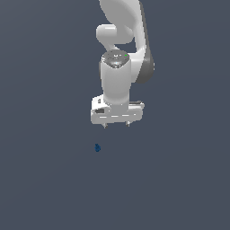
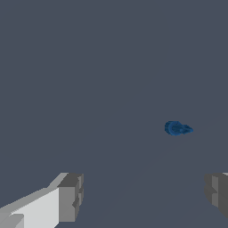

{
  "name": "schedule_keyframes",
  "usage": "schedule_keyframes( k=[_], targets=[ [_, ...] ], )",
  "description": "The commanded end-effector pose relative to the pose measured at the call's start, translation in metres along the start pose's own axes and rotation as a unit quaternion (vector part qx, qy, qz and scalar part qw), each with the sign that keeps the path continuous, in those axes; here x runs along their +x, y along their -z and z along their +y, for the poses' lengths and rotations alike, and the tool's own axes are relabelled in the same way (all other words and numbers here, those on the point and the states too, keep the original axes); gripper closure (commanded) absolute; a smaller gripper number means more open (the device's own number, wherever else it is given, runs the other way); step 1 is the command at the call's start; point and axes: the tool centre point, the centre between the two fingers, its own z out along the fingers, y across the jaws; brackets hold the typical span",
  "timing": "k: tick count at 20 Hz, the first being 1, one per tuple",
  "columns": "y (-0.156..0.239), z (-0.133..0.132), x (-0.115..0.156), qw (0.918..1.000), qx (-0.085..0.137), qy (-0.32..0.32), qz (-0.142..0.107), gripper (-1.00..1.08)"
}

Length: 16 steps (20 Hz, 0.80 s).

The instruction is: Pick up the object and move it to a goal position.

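The object (image 1: 97, 148) is a tiny dark blue, slightly elongated lump lying on the plain grey ground. My white gripper (image 1: 116, 124) hangs above it, offset toward the exterior view's right, with its two short fingers spread apart and nothing between them. In the wrist view the object (image 2: 178, 128) lies ahead of the gap between the fingers, nearer the finger (image 2: 217, 192) at the picture's edge than the other finger (image 2: 70, 197). The gripper (image 2: 144, 196) is open and empty, apart from the object.
The white arm (image 1: 123, 31) rises behind the gripper to the top of the exterior view. The ground (image 1: 45, 179) is a uniform dark grey surface with no other objects or edges in view. No goal marker shows.
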Motion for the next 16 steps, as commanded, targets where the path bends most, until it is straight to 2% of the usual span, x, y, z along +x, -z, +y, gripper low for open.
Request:
schedule_keyframes(
  k=[1,8,16],
  targets=[
    [-0.004,0.005,0.002,0.9999,-0.001,0.015,-0.002,-0.92],
    [-0.023,0.027,0.009,0.9968,-0.003,0.079,-0.008,-0.92],
    [-0.049,0.058,0.017,0.9856,-0.004,0.168,-0.017,-0.92]
  ],
)
